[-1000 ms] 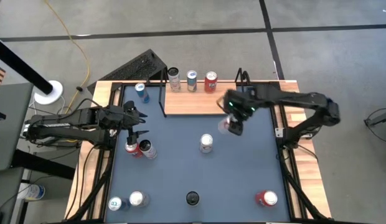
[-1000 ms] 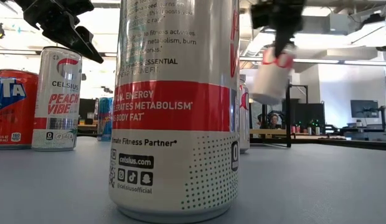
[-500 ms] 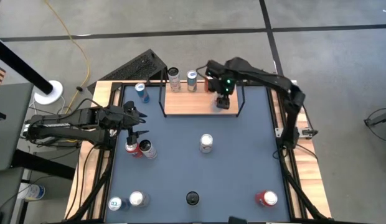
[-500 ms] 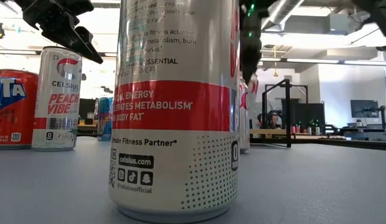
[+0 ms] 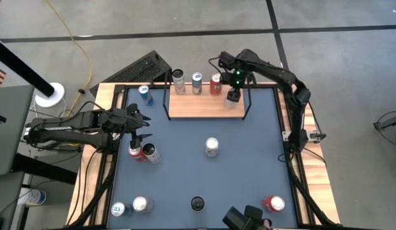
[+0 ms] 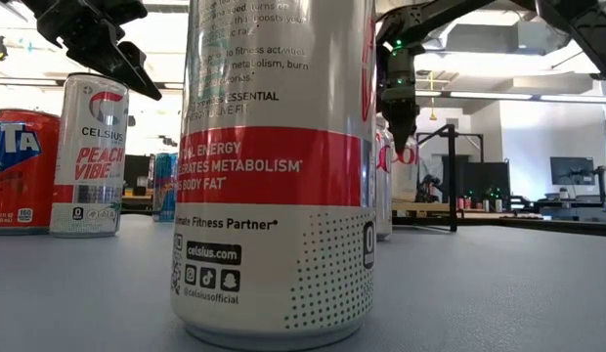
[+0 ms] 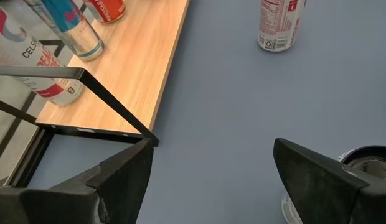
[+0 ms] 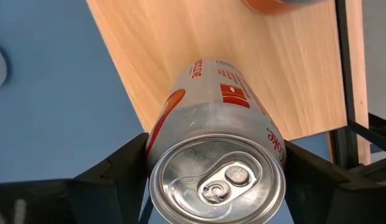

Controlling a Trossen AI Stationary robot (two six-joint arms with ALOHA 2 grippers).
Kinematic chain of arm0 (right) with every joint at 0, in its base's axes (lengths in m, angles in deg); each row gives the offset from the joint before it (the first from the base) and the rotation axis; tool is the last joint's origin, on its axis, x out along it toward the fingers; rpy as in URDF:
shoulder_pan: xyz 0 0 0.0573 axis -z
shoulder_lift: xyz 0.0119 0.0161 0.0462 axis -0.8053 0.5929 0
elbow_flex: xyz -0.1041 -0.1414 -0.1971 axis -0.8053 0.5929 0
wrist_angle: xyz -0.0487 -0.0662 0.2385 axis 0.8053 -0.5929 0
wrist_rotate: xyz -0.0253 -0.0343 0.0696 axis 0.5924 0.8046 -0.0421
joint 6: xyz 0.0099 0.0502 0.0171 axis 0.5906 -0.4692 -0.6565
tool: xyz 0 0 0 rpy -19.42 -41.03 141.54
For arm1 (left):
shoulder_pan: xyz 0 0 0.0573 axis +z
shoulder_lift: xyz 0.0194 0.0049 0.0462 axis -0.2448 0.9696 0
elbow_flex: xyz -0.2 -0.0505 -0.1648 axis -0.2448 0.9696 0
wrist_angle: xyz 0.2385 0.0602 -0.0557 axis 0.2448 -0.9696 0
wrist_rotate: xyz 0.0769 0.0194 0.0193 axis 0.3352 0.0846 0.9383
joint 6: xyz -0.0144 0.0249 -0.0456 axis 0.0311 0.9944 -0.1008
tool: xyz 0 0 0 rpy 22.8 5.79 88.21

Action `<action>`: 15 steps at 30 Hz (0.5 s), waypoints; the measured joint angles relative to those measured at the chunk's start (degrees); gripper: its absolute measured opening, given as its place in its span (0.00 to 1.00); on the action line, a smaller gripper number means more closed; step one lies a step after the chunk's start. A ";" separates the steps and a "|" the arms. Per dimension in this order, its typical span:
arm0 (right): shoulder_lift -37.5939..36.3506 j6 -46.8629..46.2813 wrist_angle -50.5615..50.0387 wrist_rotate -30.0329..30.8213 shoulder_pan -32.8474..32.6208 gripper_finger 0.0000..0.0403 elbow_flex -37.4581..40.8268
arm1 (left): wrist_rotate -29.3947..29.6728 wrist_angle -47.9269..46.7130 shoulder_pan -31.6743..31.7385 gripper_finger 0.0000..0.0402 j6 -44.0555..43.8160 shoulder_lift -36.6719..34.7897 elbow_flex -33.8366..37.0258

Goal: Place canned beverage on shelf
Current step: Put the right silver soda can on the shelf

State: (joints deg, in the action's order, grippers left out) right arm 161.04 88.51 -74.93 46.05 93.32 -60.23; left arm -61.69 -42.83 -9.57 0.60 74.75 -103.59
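Note:
My right gripper point(image 5: 233, 96) stands over the right end of the shelf point(image 5: 198, 107), a light-wood board with black wire uprights at the table's far edge. It is shut on a silver-and-red can point(image 8: 211, 99), whose pull-tab top point(image 8: 216, 180) faces the wrist camera. Three cans point(image 5: 197, 82) stand along the shelf's far edge. My left gripper point(image 5: 138, 128) hovers open at the table's left, beside two cans point(image 5: 142, 152), and touches nothing. My right gripper pinches the can's side wall just under its top rim point(image 8: 157, 144) between the two fingers point(image 8: 112, 177), one on each side. The fingers come from above, pointing down. The can hangs upright below them over the board; whether its base touches the wood cannot be told.
A lone can point(image 5: 212, 147) stands mid-table. A blue can point(image 5: 144, 94) stands left of the shelf. More cans line the near edge point(image 5: 141, 204), point(image 5: 273, 204); one point(image 6: 274, 166) fills the low view. The wire upright point(image 8: 342, 81) is close beside the held can.
My right gripper has carried the can from above the table's middle right toward the far edge, to over the shelf's right end, sinking a little and rolling its wrist. The can was tilted earlier and is now upright in the hold.

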 joint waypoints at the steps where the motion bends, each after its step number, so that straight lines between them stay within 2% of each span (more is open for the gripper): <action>1: 0.01 0.00 -0.27 -0.03 0.20 0.74 0.00 | 0.00 0.00 -0.01 0.80 0.00 0.00 0.00; 15: -0.02 0.00 -0.67 0.20 -0.99 0.82 0.00 | 0.66 0.02 0.00 0.80 0.04 0.00 0.00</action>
State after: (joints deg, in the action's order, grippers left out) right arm 161.02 88.51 -75.60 46.24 92.33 -60.23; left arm -61.03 -42.80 -9.58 0.65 74.75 -103.59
